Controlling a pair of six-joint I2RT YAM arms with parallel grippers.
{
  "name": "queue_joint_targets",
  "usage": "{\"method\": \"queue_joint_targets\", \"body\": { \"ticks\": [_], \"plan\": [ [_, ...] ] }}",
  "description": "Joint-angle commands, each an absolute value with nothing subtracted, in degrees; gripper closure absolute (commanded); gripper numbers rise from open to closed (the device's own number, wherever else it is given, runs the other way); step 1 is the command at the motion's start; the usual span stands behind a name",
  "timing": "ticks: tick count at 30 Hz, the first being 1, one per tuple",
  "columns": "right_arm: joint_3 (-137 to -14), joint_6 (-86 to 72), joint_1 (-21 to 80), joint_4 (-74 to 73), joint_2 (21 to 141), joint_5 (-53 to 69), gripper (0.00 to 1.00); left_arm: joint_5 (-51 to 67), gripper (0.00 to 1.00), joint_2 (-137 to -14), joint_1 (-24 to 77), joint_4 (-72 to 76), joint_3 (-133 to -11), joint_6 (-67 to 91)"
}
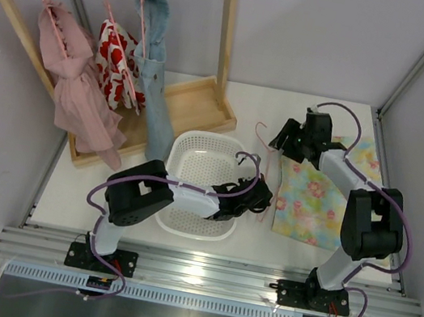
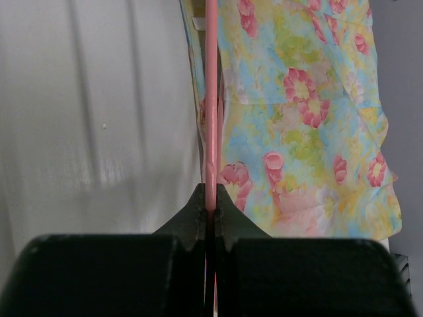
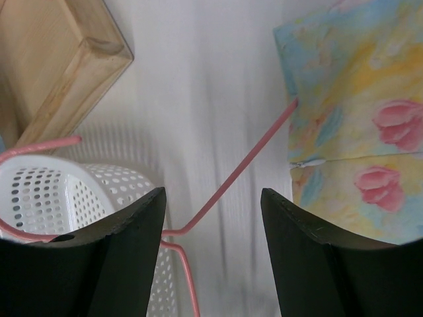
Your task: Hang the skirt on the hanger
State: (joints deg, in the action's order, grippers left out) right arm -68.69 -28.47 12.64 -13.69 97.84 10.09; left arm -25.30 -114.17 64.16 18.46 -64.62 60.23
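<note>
The skirt [image 1: 316,197], pale yellow and turquoise with pink flowers, lies flat on the table at the right. The thin pink hanger [image 1: 267,145] lies at its left edge. In the right wrist view one arm of the hanger [image 3: 244,168] runs in under the skirt [image 3: 357,125]. My left gripper [image 1: 264,197] reaches across the basket and is shut on the hanger wire [image 2: 211,99], with the skirt [image 2: 304,119] just to its right. My right gripper [image 1: 285,139] hovers open over the hanger's neck, the wire lying between its fingertips [image 3: 149,205] untouched.
A white perforated basket [image 1: 201,181] stands mid-table under my left arm. Behind it a wooden rack [image 1: 196,106] holds a pink garment [image 1: 75,93], a red-and-white one [image 1: 118,64] and a denim one [image 1: 155,83]. Walls close in left and right.
</note>
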Motion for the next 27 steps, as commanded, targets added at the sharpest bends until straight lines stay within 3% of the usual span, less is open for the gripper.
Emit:
{"method": "queue_joint_targets", "body": {
  "ticks": [1, 14, 21, 27],
  "plan": [
    [-66.28, -29.26, 13.88, -10.20, 94.58, 12.66, 0.34, -24.00, 1.00, -114.17, 64.77, 20.57, -65.13, 58.36],
    [-53.27, -37.27, 14.06, -4.66, 81.84, 8.62, 0.37, -23.82, 1.00, -113.64, 64.69, 21.27, -64.25, 58.01],
    [-52.38, -23.15, 15.81, -4.39, 79.80, 13.01, 0.36, -23.64, 1.00, -113.82, 64.69, 21.62, -64.16, 58.09],
    [-52.12, -17.41, 19.51, -4.57, 81.21, 7.74, 0.35, -23.47, 1.00, -113.82, 64.69, 21.71, -63.98, 58.36]
  ]
}}
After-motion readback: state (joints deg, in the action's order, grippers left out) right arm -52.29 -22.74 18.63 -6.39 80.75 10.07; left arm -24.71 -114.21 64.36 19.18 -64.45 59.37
